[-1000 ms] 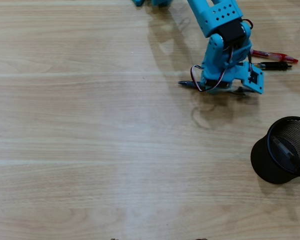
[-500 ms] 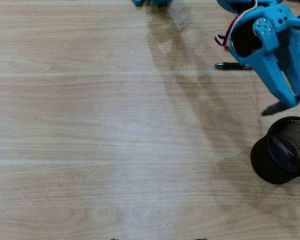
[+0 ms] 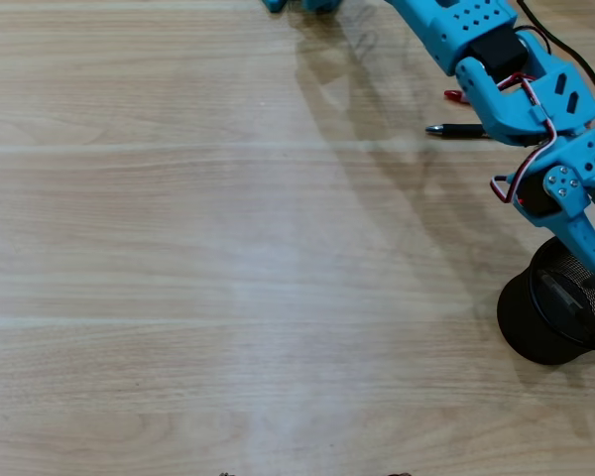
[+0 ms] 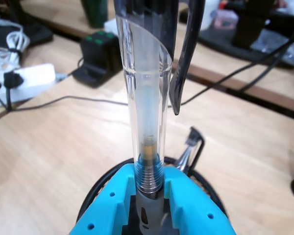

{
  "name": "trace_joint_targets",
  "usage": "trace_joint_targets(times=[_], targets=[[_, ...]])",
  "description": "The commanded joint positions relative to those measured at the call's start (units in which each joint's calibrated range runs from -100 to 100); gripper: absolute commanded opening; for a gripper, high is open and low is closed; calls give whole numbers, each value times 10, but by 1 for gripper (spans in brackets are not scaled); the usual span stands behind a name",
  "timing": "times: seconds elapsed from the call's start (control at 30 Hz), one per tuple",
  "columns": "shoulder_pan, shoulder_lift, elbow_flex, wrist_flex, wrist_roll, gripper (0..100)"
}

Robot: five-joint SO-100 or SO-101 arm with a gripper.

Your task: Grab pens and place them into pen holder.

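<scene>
My tool (image 4: 149, 215) pinches a clear-barrelled pen (image 4: 146, 112) upright at lower centre of the wrist view, right above the pen holder (image 3: 535, 327) at the overhead view's right edge; a black pen (image 3: 458, 130) lies on the worktop (image 3: 198, 258) at upper right

The arm (image 3: 496, 59) is bright turquoise plastic throughout, built of blocky printed shells. Its far link carries a grid of small round holes on top. Black servo bodies show between the shells at the joints. A bundle of red, white and black wires loops out near the wrist, and a black cable runs off at the far right. Silver screws dot a round joint plate. The gripper (image 4: 149, 203) has turquoise fingers with small holes.
</scene>
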Motion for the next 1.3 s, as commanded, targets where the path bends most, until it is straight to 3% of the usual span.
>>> trace_joint_targets(times=[0.0, 0.07, 0.23, 0.3, 0.37, 0.43, 0.57, 0.67, 0.73, 0.83, 1.03, 1.27], targets=[[-14, -7, 5, -16, -3, 7], [-14, -7, 5, -21, 2, 11], [-19, -32, 5, -22, 15, 12], [-19, -60, 5, -18, 43, 12], [-20, -127, 6, 21, 116, 12], [-27, -189, -3, 146, 188, 12], [-47, -306, -14, 516, 298, 12], [-60, -310, 19, 747, 304, 12], [-65, -287, 73, 812, 285, 13], [-80, -234, 157, 788, 259, 18], [-110, -151, 219, 658, 246, 19], [-114, -102, 223, 643, 246, 19]])
